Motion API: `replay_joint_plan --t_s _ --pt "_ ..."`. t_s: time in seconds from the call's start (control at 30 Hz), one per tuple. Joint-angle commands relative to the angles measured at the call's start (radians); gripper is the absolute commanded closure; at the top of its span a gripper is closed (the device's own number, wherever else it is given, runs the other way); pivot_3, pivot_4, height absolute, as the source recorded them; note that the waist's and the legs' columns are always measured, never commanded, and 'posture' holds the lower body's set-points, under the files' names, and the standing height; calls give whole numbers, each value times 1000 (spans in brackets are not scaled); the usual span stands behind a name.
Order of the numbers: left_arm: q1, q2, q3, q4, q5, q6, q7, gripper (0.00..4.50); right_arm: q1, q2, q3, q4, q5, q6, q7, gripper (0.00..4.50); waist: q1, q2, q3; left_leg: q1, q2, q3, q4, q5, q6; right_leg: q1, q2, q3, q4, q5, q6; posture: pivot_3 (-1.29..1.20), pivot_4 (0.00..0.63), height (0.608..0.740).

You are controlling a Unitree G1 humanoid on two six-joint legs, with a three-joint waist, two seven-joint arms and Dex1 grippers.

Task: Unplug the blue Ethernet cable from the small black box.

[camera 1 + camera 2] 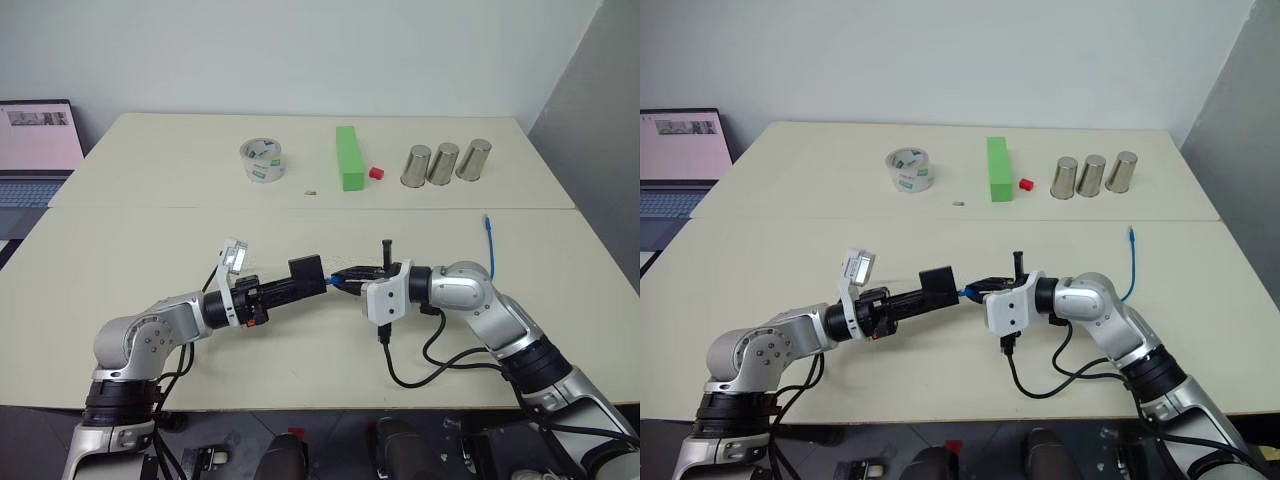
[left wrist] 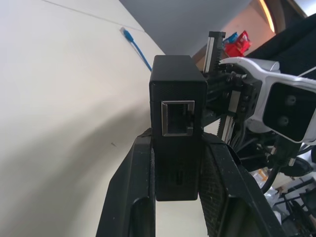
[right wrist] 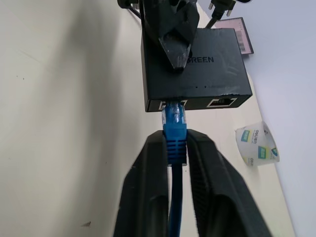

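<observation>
While the left tool (image 1: 300, 281) clamps the small black box (image 1: 306, 271), the right tool (image 3: 175, 148) pinches the blue Ethernet cable (image 3: 174, 129) at its port, still plugged in, above the bare desk (image 1: 120, 260).

I read this as a robotics lab or test office: beyond my grippers stretch two plain cream tables (image 1: 150, 230) pushed together against a bare white wall (image 1: 300, 50), with an open laptop (image 1: 35, 150) off to their left and staged props, a tape roll (image 1: 263, 161), green block (image 1: 347, 157), metal cups (image 1: 445, 162).
</observation>
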State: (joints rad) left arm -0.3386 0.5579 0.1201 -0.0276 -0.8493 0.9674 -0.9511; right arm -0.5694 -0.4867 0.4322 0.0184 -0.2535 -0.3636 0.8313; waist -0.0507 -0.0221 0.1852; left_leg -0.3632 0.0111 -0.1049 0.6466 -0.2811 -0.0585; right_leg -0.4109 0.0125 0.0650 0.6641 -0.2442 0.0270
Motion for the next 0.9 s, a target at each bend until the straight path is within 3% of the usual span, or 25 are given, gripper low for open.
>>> replay_joint_plan --t_s 0.03,0.17,0.37,0.6,0.9 --pt "-27 34 -31 6 38 -40 -54 3724 -9 -31 -29 -110 87 79 85 2889 0 0 0 0 0 0 0 0 0 0 0 0 0 0 0 0 150 740" --pt "-65 81 -109 22 105 -103 -156 3724 35 -92 -86 -278 322 409 220 1901 2 0 0 0 0 0 0 0 0 0 0 0 0 0 0 0 150 740" --pt "-137 123 -189 47 184 -221 -319 3724 65 -86 -232 -442 736 985 185 1838 10 0 0 -1 0 -1 0 0 0 0 0 -1 -1 0 0 0 150 740" --pt "-178 120 -209 -11 183 -263 -406 3724 64 4 -283 -386 855 1202 65 1838 8 0 0 -1 0 0 0 0 0 0 0 -1 -1 -3 4 0 150 740" --pt "-177 122 -213 -24 197 -282 -414 3724 34 13 -289 -363 938 1301 81 1838 8 0 0 -2 0 0 -1 0 1 -1 0 -1 -1 -4 4 0 150 740"
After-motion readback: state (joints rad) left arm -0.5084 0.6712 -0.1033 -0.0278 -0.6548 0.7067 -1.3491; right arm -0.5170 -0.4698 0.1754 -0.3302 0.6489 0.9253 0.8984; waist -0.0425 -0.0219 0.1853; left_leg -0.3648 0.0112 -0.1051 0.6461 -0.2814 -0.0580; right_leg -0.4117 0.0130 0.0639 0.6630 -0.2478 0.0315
